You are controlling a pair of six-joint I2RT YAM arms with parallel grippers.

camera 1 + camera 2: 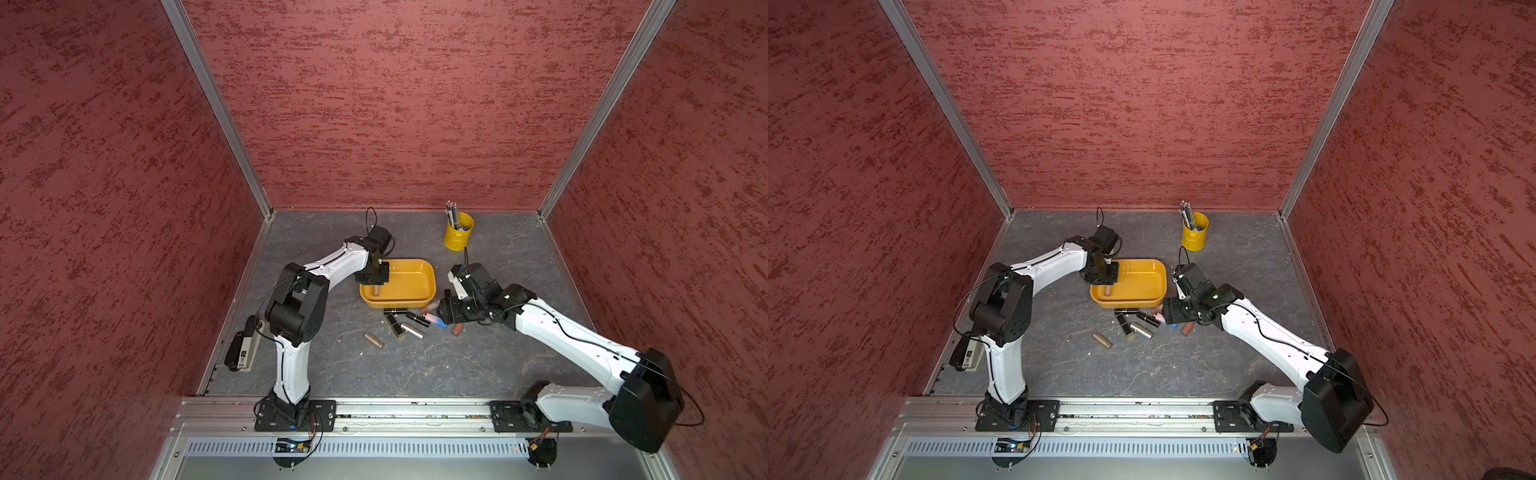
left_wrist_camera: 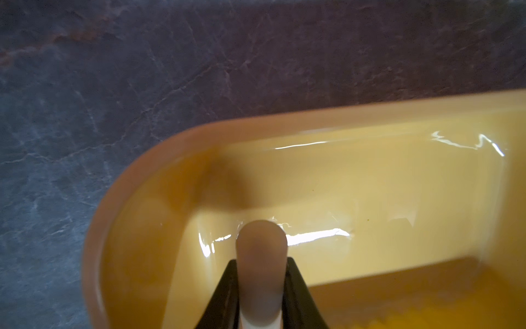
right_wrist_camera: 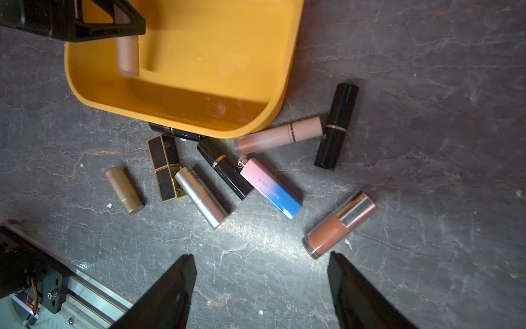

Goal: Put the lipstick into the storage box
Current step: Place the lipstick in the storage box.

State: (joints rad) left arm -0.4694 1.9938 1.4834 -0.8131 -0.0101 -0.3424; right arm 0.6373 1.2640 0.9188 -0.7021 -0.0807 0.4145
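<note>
one grey worktop carries everything, and about midway across it sits the storage box. the left gripper is clamped on a matte beige lipstick, which hangs roughly level inside the box's corner nearest that arm. the right gripper gapes wide and empty above the loose lipsticks, scattered just beside the box toward the worktop's front edge. these look like light, rigid, slick tubes. pinch across mid-barrel, or they may roll.
</note>
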